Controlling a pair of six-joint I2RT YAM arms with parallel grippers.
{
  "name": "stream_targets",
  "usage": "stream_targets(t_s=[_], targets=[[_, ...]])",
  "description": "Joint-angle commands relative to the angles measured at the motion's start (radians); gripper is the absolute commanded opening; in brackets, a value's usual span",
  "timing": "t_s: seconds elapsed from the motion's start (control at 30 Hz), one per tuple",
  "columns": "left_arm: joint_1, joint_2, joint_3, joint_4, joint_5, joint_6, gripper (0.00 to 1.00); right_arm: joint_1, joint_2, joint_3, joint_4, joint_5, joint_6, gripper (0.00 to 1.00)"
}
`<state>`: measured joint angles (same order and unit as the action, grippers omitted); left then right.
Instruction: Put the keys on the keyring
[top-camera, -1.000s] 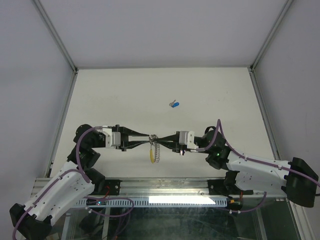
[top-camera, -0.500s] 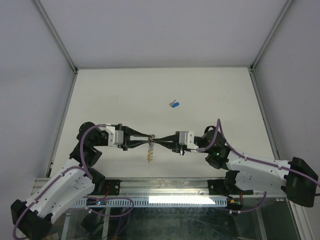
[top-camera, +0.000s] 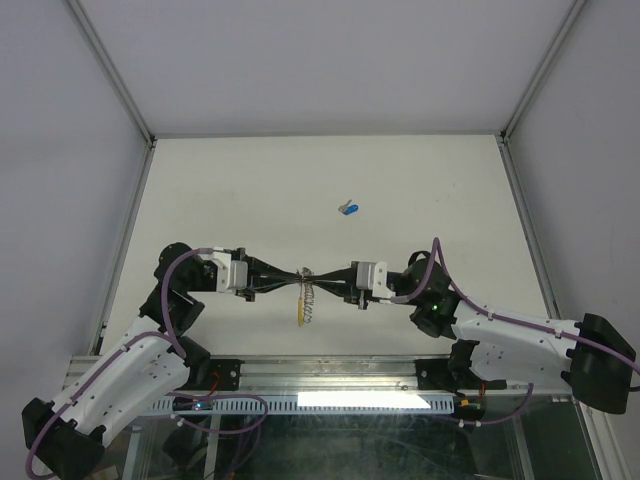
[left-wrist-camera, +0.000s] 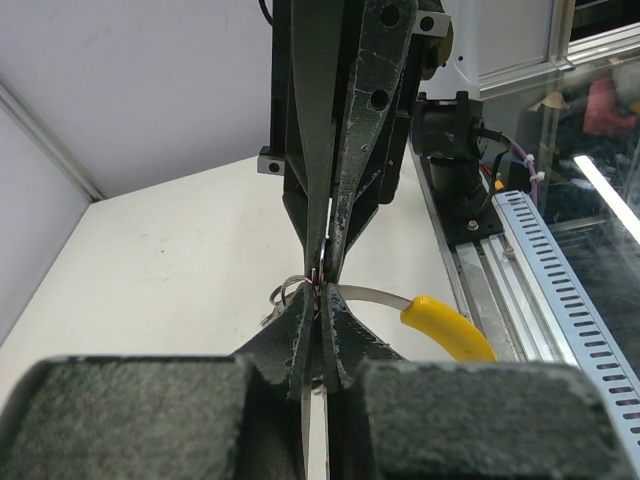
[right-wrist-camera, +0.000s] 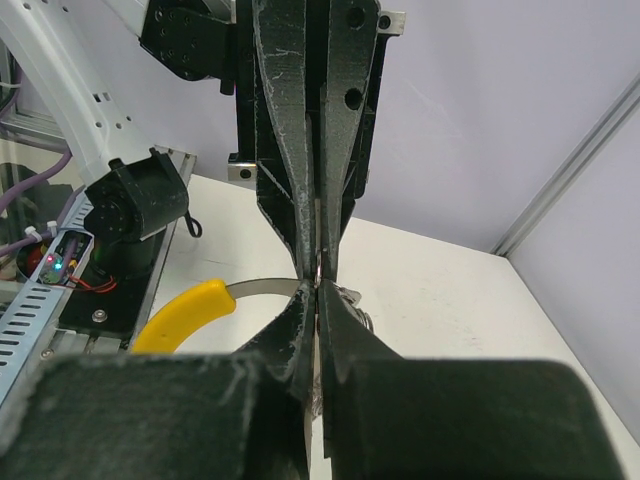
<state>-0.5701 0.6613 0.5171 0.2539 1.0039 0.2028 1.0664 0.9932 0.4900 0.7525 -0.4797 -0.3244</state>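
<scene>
The keyring (top-camera: 306, 300) hangs between my two grippers, its yellow segment (top-camera: 298, 311) lowest. My left gripper (top-camera: 298, 274) and right gripper (top-camera: 313, 274) meet tip to tip above the near part of the table, both shut on the keyring's top. In the left wrist view the silver band (left-wrist-camera: 372, 295) curves right to the yellow segment (left-wrist-camera: 447, 326), and small silver key parts (left-wrist-camera: 283, 293) sit just left of the tips (left-wrist-camera: 322, 290). The right wrist view shows the same pinch (right-wrist-camera: 317, 290), the yellow segment (right-wrist-camera: 186, 312) and silver bits (right-wrist-camera: 352, 298). The blue-headed key (top-camera: 349, 208) lies alone on the table.
The white table (top-camera: 220, 190) is walled by pale panels with metal posts (top-camera: 112, 70) at left and right. The metal rail (top-camera: 330, 375) with the arm bases runs along the near edge, close below the hanging ring.
The left wrist has stayed at about the same height and both tips stay pressed together. The keyring has swung and turned under the tips. The blue-headed key has not moved.
</scene>
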Motion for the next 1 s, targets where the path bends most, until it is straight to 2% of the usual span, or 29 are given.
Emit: stream_targets(t_s=[0.0, 0.17, 0.27, 0.33, 0.4, 0.53, 0.7, 0.97], targets=[[-0.011, -0.02, 0.037, -0.006, -0.022, 0.044, 0.0, 0.007, -0.003, 0.057, -0.019, 0.012, -0.026, 0.01], [-0.011, -0.029, 0.086, -0.182, -0.076, 0.165, 0.0, 0.007, -0.047, 0.055, -0.122, 0.055, -0.055, 0.12], [-0.011, -0.026, 0.101, -0.246, -0.098, 0.206, 0.0, 0.007, -0.079, 0.065, -0.22, 0.06, -0.061, 0.14], [-0.01, -0.025, 0.109, -0.286, -0.111, 0.232, 0.0, 0.007, -0.099, 0.076, -0.298, 0.084, -0.092, 0.22], [-0.011, -0.018, 0.121, -0.321, -0.121, 0.257, 0.0, 0.007, -0.116, 0.092, -0.372, 0.099, -0.108, 0.24], [-0.011, 0.016, 0.157, -0.406, -0.137, 0.316, 0.0, 0.007, -0.128, 0.136, -0.503, 0.148, -0.113, 0.26], [-0.011, 0.071, 0.219, -0.536, -0.177, 0.398, 0.0, 0.006, -0.061, 0.278, -0.715, 0.192, -0.082, 0.27], [-0.014, 0.125, 0.268, -0.654, -0.221, 0.468, 0.0, 0.006, 0.041, 0.392, -0.794, 0.199, 0.031, 0.3]])
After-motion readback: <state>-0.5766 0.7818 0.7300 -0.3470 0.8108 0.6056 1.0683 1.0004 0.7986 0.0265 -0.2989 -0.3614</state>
